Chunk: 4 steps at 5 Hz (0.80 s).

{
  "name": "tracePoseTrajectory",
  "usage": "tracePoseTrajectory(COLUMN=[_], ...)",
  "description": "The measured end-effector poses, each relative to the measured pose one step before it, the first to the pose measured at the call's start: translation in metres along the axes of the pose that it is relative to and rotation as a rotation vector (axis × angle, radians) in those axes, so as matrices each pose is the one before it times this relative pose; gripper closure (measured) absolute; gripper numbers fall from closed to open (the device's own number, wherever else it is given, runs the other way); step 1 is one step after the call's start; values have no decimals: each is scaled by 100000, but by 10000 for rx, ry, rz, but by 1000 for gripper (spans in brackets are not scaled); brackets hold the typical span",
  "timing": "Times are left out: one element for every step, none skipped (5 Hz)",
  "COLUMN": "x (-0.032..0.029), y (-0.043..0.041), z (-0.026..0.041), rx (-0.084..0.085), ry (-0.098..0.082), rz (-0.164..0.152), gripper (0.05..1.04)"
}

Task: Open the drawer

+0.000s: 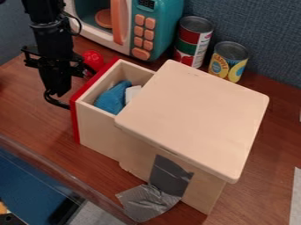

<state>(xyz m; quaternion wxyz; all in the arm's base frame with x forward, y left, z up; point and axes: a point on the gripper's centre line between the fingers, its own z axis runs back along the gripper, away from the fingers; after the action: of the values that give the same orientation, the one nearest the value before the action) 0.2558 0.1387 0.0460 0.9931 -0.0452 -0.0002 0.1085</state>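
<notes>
The black gripper (57,86) hangs at the upper left, just outside the drawer's red front (76,103). The wooden drawer (97,127) is pulled partway out of its box (194,116), toward the left. A blue cloth (113,97) and a white piece (133,93) lie inside it. A round red object (93,59) shows behind the gripper beside the drawer front; I cannot tell whether it is the drawer's knob. Part of the drawer's inside is hidden under the box top.
A toy microwave (154,30) stands behind the drawer, with two cans, one red and green (192,41) and one yellow (229,61), to its right. Grey tape (150,202) runs from the box to the table (29,105). A clear edge crosses the lower left.
</notes>
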Motion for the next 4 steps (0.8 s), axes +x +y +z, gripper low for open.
tracePoseTrajectory(x=[284,248,2,-116], y=[248,24,75,-44], z=[66,-90,-275,42], rx=[-108,-124,-147,81], ry=[233,265,319,335], rz=[-287,-404,-373,-571], gripper=[954,955,924,701])
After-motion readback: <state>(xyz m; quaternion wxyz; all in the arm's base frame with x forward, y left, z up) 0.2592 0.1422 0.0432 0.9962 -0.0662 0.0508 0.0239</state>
